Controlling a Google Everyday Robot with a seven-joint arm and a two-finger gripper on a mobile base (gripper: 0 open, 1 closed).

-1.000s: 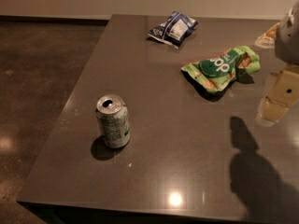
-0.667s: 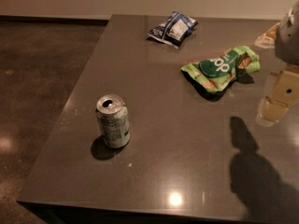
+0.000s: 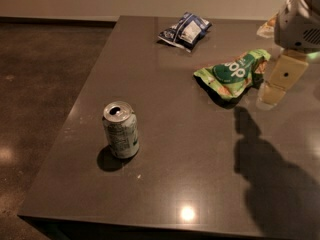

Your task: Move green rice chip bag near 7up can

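1. Pale green-and-silver aluminium 7up can (image 3: 120,130): upright on the dark flat-topped table (image 3: 190,184), near-left part.
2. Crinkled lime-green rice chip bag (image 3: 232,75): lying far right, well apart from the can.
3. Dark blue and white snack bag (image 3: 185,30): behind it, left, near the far edge.
4. Beige two-finger gripper (image 3: 271,95): just right of the rice chip bag.

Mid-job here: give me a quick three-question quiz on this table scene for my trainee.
1. True or false: the green chip bag touches the can.
2. The end effector hangs at the right of the table. Which thing is nearest it: A the can, B the green chip bag, C the blue and white bag?
3. Fill in: the can stands ____.
Key: 1 false, they lie well apart; 2 B; 3 upright.
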